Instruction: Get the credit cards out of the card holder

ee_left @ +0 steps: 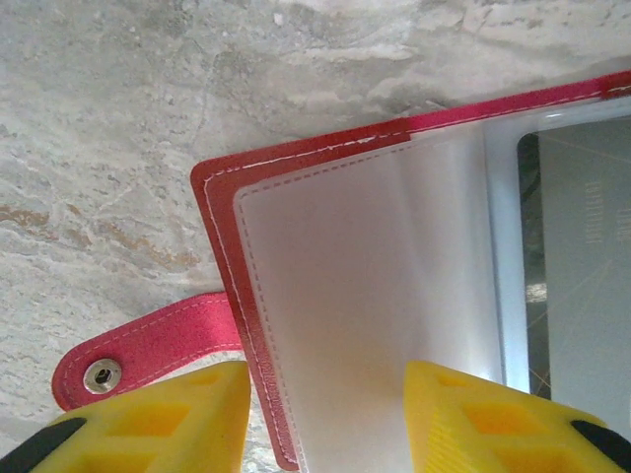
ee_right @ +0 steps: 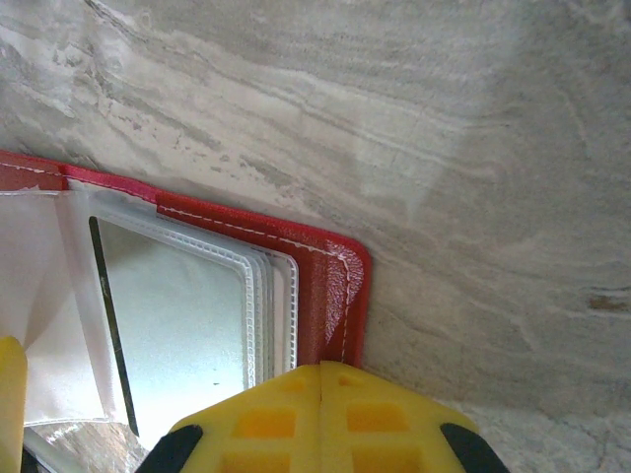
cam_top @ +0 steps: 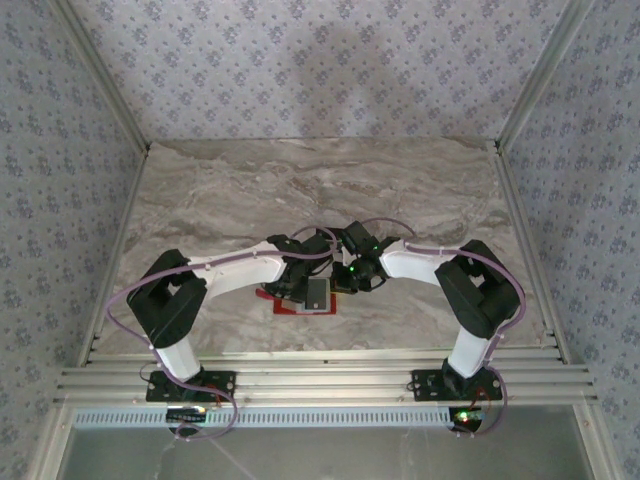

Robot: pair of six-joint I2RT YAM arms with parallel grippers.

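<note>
Top view, arms: both bend inward from their bases and meet over the card holder (cam_top: 283, 306), which lies open on the tabletop (cam_top: 200, 190)
Top view, tools: left end effector (cam_top: 300, 283) and right end effector (cam_top: 352, 278) hang close together above it
Left wrist view: left end effector (ee_left: 325, 424) released, yellow fingers (ee_left: 158, 419) apart over the holder's clear sleeve (ee_left: 365, 296); strap tab (ee_left: 148, 345) flat; a credit card (ee_left: 582, 256) is pocketed beside it
Right wrist view: right end effector (ee_right: 322, 414) clenched, empty, at the card holder's (ee_right: 330, 286) red edge; credit card (ee_right: 177, 315) inside
</note>
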